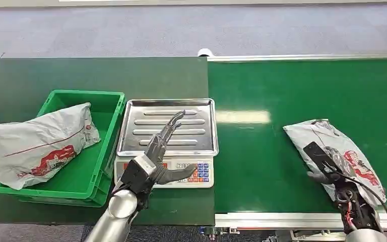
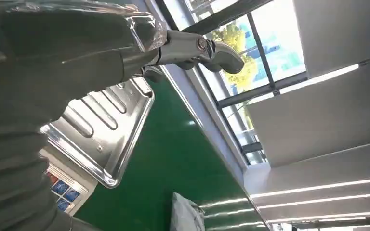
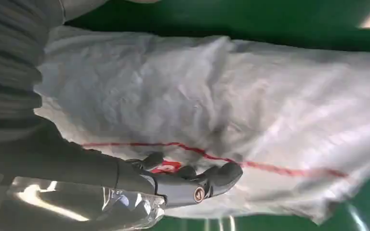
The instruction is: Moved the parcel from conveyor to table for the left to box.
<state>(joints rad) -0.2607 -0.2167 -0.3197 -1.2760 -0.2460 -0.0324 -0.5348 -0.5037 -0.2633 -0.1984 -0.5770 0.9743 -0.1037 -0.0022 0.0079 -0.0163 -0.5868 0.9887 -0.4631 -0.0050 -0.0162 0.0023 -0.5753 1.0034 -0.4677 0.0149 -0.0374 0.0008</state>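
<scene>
Right hand (image 1: 332,164) moving just over parcel (image 1: 350,151) lying on conveyor (image 1: 292,91), fingers open above it; grip not confirmable. Left hand (image 1: 156,151) hovering spread, empty, over scale tray (image 1: 146,113), likely awaiting handoff. Green box (image 1: 106,101) already holding another bag (image 1: 40,143).

Scale (image 1: 166,133) display digits too small to read, red print on both parcels (image 1: 332,151) illegible, no other readable text except a few keypad digits

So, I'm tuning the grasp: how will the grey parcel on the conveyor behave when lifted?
The parcel under the right hand looks wrinkled and soft, so it will probably sag. Its plastic skin seems smooth, so possibly slippery. Lying flat, it is unlikely to roll.
</scene>
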